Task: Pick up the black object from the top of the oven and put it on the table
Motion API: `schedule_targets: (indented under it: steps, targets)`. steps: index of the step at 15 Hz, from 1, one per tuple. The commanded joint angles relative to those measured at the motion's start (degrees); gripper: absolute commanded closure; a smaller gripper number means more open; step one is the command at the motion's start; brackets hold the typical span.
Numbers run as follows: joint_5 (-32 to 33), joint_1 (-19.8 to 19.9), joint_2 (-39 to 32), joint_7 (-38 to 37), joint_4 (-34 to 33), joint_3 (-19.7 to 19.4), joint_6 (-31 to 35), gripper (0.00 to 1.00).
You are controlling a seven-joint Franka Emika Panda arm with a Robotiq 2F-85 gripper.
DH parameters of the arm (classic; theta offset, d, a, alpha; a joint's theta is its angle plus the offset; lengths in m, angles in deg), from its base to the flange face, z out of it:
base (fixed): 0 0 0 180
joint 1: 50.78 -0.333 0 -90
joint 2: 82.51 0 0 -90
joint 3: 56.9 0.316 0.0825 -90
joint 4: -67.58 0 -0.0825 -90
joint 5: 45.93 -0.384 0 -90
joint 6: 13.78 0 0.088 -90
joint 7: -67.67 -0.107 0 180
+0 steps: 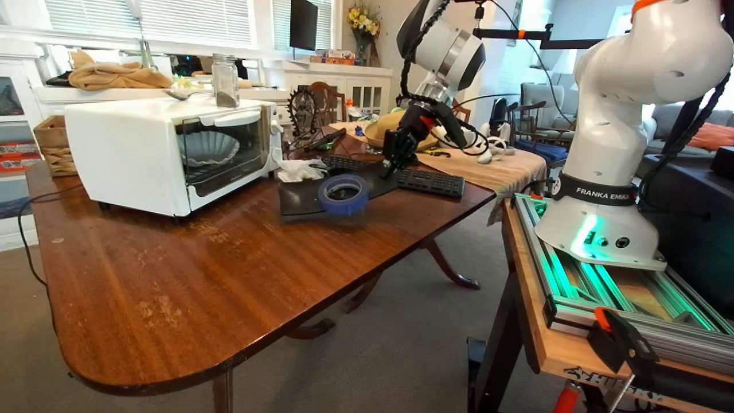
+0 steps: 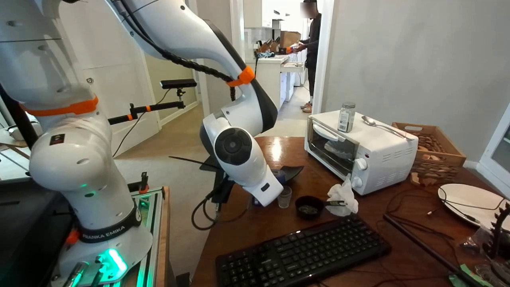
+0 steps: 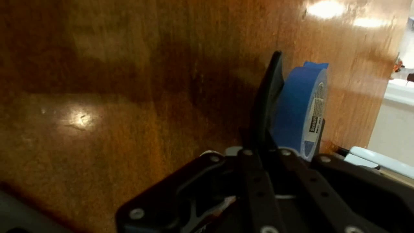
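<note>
The oven (image 1: 166, 155) stands on the table (image 1: 229, 269) beside a basket (image 2: 440, 165), jar (image 2: 346, 118) and spoon (image 2: 369, 121) atop.

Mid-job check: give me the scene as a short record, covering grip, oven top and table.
Grip: black two-fingered gripper, shut on a thin black sheet-like piece
Riding along: round blue tape roll against that piece; whether attached, cannot tell
Underneath: polished reddish-brown wooden table; contact with the piece unclear
Also on it: black keyboard, crumpled white tissue
Appliance: white boxy countertop oven, with an upright clear glass jar and a metal spoon on top
Likely next: lower the piece, then release
</note>
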Motion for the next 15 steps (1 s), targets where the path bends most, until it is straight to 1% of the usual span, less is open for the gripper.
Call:
schedule_targets:
  steps: [1, 4, 7, 10, 13, 15]
  targets:
    - [8.0, 9.5, 0.9, 2.8, 0.0, 4.0, -5.1, 0.98]
    - [13.6, 14.2, 1.3, 4.8, -0.2, 4.7, -8.6, 0.98]
    - [17.6, 16.7, 1.7, 6.4, -0.4, 5.1, -10.8, 0.98]
    - [19.3, 17.6, 2.5, 8.2, -0.5, 5.7, -12.4, 0.98]
    - [18.5, 17.5, 2.6, 10.1, -0.6, 6.4, -15.6, 0.98]
    - [17.4, 17.6, 1.2, 10.8, -1.6, 6.5, -17.8, 0.98]
